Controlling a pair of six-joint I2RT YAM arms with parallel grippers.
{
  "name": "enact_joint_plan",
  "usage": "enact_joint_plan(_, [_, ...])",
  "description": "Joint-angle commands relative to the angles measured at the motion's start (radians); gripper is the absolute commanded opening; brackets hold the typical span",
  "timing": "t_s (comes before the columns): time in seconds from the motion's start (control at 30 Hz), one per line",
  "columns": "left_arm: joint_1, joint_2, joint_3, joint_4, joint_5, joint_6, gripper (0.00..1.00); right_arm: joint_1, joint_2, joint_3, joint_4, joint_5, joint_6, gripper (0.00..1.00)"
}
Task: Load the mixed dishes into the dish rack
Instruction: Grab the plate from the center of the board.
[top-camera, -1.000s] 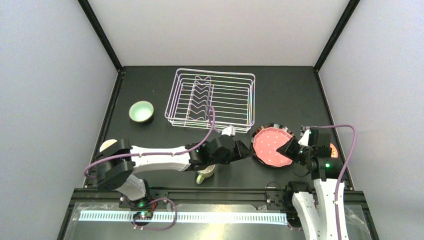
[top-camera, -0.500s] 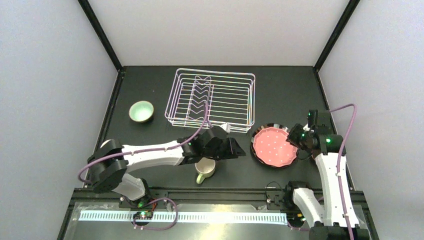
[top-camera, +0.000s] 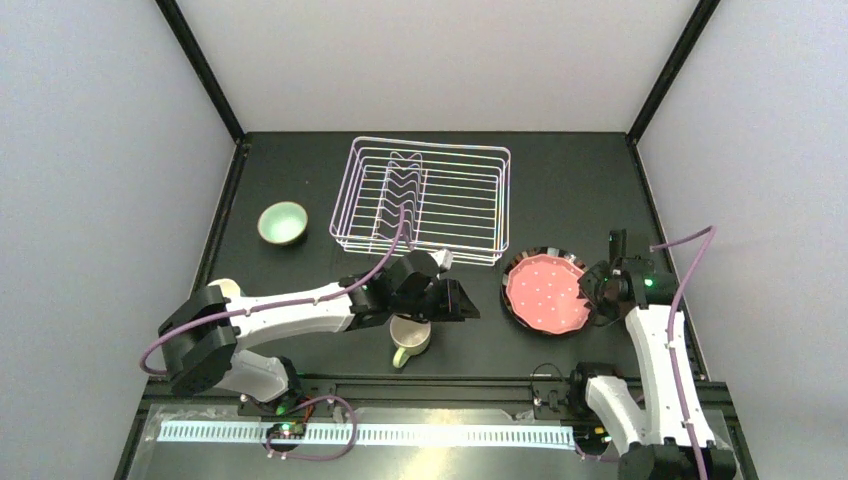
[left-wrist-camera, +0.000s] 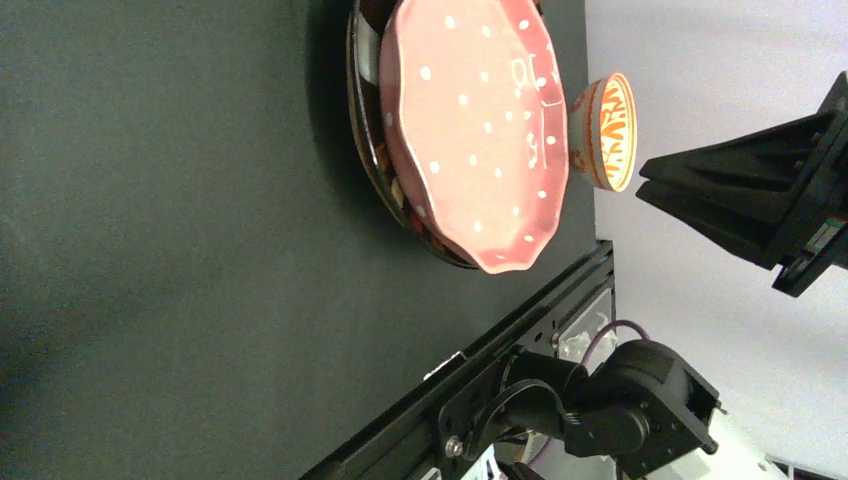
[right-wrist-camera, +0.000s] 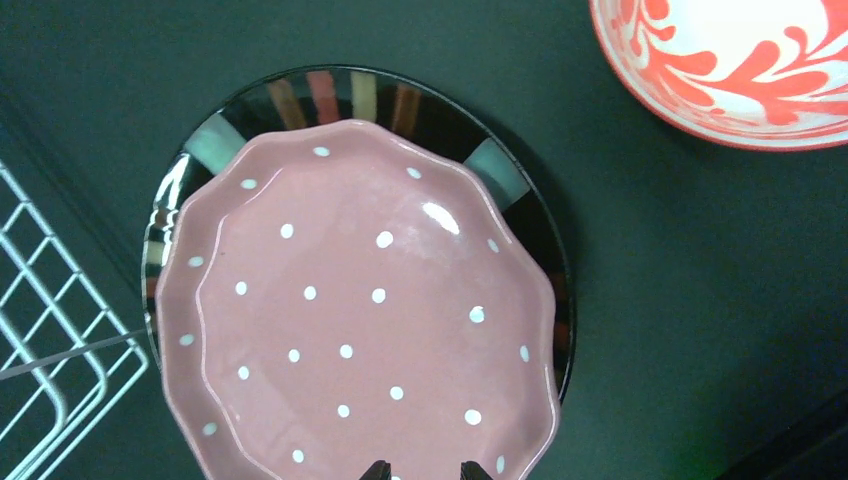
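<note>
The pink dotted plate (top-camera: 545, 292) lies on the dark-rimmed plate (top-camera: 512, 268) right of the white wire dish rack (top-camera: 425, 200). It also shows in the right wrist view (right-wrist-camera: 360, 310) and the left wrist view (left-wrist-camera: 470, 130). My right gripper (right-wrist-camera: 422, 472) is open, its tips just over the pink plate's edge. The orange-patterned bowl (right-wrist-camera: 740, 60) sits beside the plates. My left gripper (top-camera: 468, 306) hovers by the cream mug (top-camera: 410, 338), pointing at the plates; its fingers are unclear. The pale-green bowl (top-camera: 282, 222) stands left of the rack. The light-blue mug and mint plate are out of view.
The rack holds no dishes, and its upright prongs (top-camera: 403, 190) stand left of its middle. The black frame rail (top-camera: 430, 385) runs along the table's near edge. Grey walls close in the left and right sides.
My left gripper has drawn back a little leftward from the plates, still beside the mug. My right arm has swung up and right; its gripper stays at the plates' right edge and now hides the orange bowl from above.
</note>
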Motion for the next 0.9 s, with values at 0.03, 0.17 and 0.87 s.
enact_joint_plan(0.03, [0.026, -0.005, -0.023, 0.012, 0.058, 0.027, 0.94, 0.004, 0.041, -0.004, -0.01, 0.083, 0.029, 0.4])
enact_joint_plan(0.17, [0.052, 0.008, -0.037, 0.04, 0.085, 0.024, 0.94, 0.004, 0.088, -0.011, -0.001, 0.127, 0.006, 0.47])
enact_joint_plan(0.87, [0.132, 0.105, -0.048, 0.141, 0.17, 0.025, 0.94, -0.121, 0.218, -0.078, 0.149, 0.057, -0.146, 0.58])
